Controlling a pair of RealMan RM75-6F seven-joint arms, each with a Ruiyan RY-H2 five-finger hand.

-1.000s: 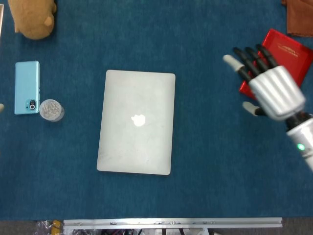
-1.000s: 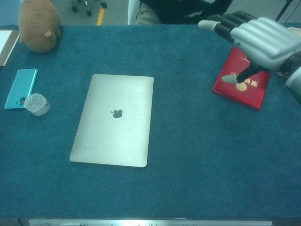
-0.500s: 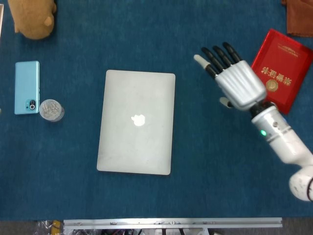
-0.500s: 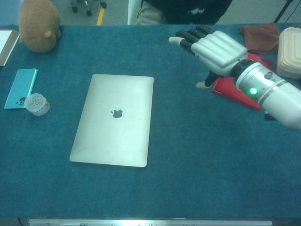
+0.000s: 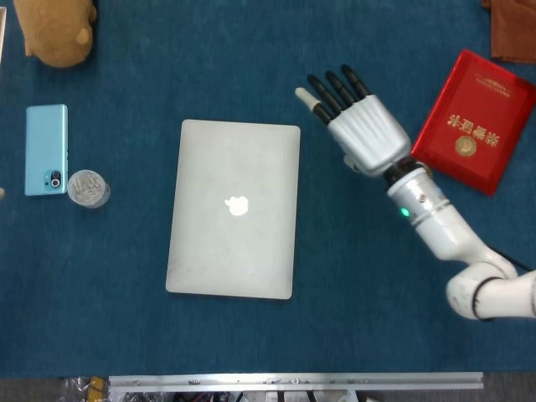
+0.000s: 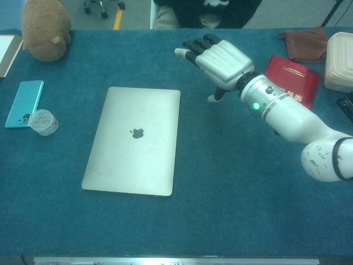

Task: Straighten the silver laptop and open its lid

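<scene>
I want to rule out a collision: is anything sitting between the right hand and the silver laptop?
Nothing visible. Only bare blue table cover lies between the right hand and the closed laptop. The red booklet is on the hand's far side.

The closed silver laptop lies at frame centre on the blue cloth-covered table. Left of it lie a round clear plastic jar and, touching that, a light blue phone. A brown plush toy sits upper left. The right hand hovers just right of the laptop's upper right corner; a red booklet lies further right.
</scene>
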